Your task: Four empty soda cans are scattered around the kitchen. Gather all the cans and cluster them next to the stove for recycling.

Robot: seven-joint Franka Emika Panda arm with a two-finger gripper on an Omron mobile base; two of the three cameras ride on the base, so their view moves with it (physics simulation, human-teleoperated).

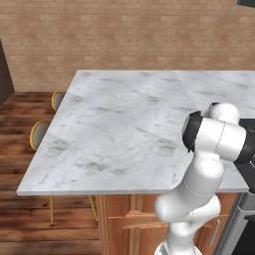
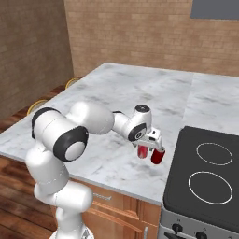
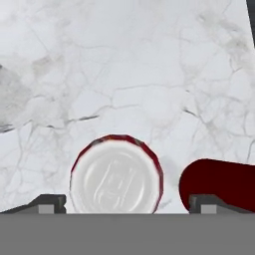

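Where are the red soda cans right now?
Both red cans are side by side on the marble counter just left of the stove, right under the open claw in the right base view.

The counter (image 1: 114,134) is finished in white marble with grey veining. The walls (image 1: 124,40) are laid in tan brick. The floor (image 1: 20,114) is seen in reddish-brown wood planks, and the cabinets (image 1: 129,219) in a warmer orange-brown wood. 2 red cans (image 2: 158,156) are noted; the upright one (image 3: 116,175) is topped by a silver-white lid. The stove (image 2: 205,172) is black glass, marked with 2 white burner rings over a silver front. The stools (image 1: 39,134) are rimmed in yellow.
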